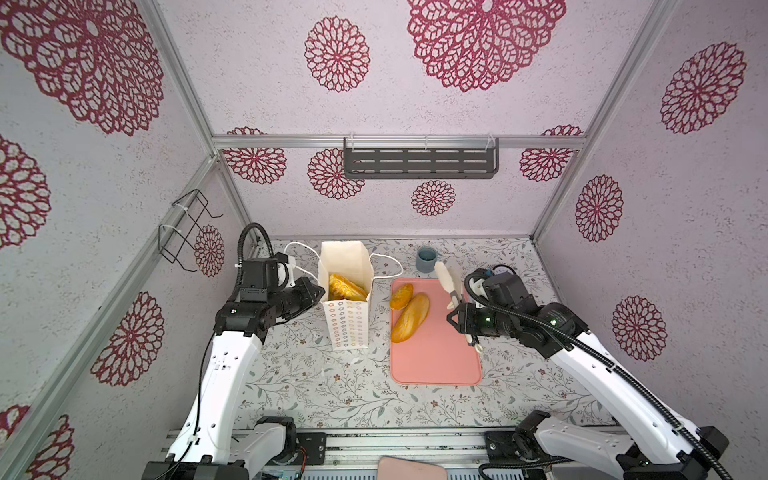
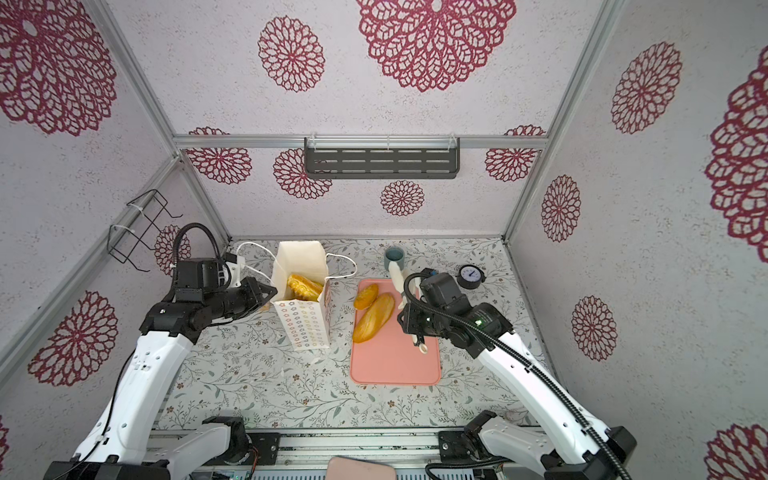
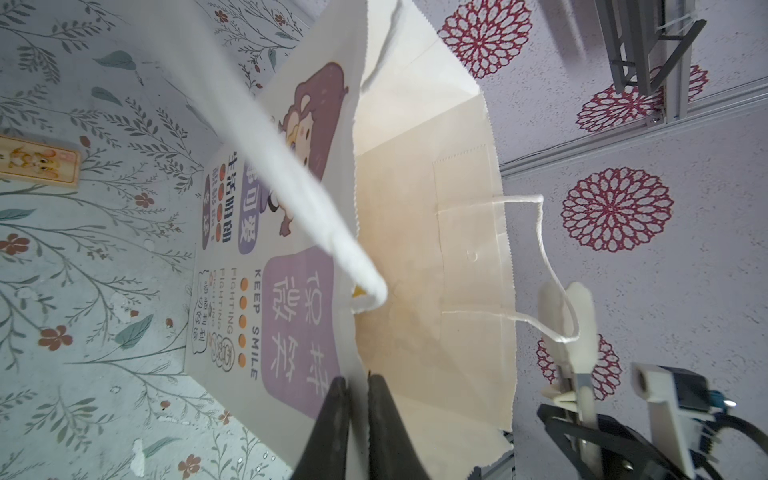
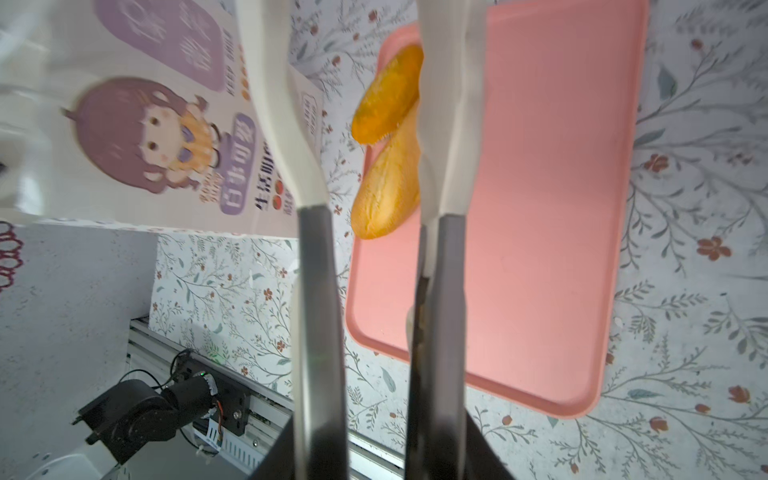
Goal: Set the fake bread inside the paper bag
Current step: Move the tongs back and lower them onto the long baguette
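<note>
The white paper bag [image 1: 347, 328] [image 2: 305, 328] stands open at the back left, and several golden pieces of fake bread [image 1: 347, 286] [image 2: 303, 286] lie inside it. My left gripper [image 1: 320, 293] [image 3: 356, 380] is shut on the bag's rim [image 3: 357, 291]. On the pink tray [image 1: 436, 357] [image 4: 540, 208] lie an oval bun [image 1: 401, 296] [image 4: 386, 95] and a long loaf [image 1: 410, 317] [image 4: 388, 187]. My right gripper [image 1: 455, 318] [image 4: 376, 415] is shut on white-tipped metal tongs [image 1: 446, 278] [image 4: 286, 124]. The tongs gape apart above the tray, with nothing between their tips.
A blue-grey cup [image 1: 426, 259] [image 2: 394, 257] stands behind the tray. A round black dial [image 2: 471, 277] sits at the back right. A small wooden tag [image 3: 37, 162] lies on the floral table left of the bag. A dark shelf [image 1: 419, 162] hangs on the back wall.
</note>
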Action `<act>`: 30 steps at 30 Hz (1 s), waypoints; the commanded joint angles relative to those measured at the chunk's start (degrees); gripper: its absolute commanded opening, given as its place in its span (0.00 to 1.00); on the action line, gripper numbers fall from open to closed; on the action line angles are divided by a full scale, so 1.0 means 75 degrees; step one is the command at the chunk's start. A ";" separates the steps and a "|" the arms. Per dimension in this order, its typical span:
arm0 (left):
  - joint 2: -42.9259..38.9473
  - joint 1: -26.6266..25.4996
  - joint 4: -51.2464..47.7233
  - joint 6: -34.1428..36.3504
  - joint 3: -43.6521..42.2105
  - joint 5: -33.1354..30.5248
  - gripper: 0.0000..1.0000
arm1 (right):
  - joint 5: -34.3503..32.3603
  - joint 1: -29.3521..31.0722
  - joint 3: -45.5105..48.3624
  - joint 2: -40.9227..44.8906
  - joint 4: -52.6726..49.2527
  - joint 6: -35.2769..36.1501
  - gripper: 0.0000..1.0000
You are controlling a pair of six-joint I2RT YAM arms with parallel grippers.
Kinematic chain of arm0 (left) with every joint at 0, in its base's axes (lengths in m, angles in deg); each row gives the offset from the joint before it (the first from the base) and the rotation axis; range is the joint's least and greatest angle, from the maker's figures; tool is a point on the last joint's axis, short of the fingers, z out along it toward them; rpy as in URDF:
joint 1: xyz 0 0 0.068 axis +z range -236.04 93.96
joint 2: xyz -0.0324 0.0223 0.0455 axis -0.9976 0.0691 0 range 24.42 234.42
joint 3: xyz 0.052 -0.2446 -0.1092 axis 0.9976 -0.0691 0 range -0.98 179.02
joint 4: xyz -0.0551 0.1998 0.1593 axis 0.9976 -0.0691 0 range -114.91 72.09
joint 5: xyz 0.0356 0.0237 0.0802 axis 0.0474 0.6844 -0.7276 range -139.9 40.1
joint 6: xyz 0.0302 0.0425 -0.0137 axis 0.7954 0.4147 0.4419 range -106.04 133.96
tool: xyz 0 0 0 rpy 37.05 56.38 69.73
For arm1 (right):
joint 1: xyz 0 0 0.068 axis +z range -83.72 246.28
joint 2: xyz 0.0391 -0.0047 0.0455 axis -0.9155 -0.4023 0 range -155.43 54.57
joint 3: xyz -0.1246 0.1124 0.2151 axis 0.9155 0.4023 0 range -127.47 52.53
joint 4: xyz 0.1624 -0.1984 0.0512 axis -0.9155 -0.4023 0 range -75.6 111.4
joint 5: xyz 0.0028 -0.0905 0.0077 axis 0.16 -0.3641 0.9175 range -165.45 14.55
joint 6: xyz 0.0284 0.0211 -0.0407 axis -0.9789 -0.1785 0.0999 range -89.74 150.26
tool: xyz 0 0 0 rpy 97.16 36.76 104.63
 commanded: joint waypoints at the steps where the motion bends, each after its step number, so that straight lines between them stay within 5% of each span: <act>1: -0.0178 -0.0065 0.0032 0.0106 -0.0005 0.0060 0.13 | 0.0637 -0.0040 0.0614 0.0148 0.0982 -0.0498 0.39; 8: -0.0148 -0.0065 0.0106 0.0040 -0.0172 0.0096 0.13 | 0.1199 0.0062 0.1776 0.0111 0.2058 -0.0986 0.39; 30: -0.0202 -0.0065 0.0206 0.0052 -0.0229 0.0153 0.15 | 0.1088 0.0750 0.2292 -0.0500 0.2811 -0.1496 0.47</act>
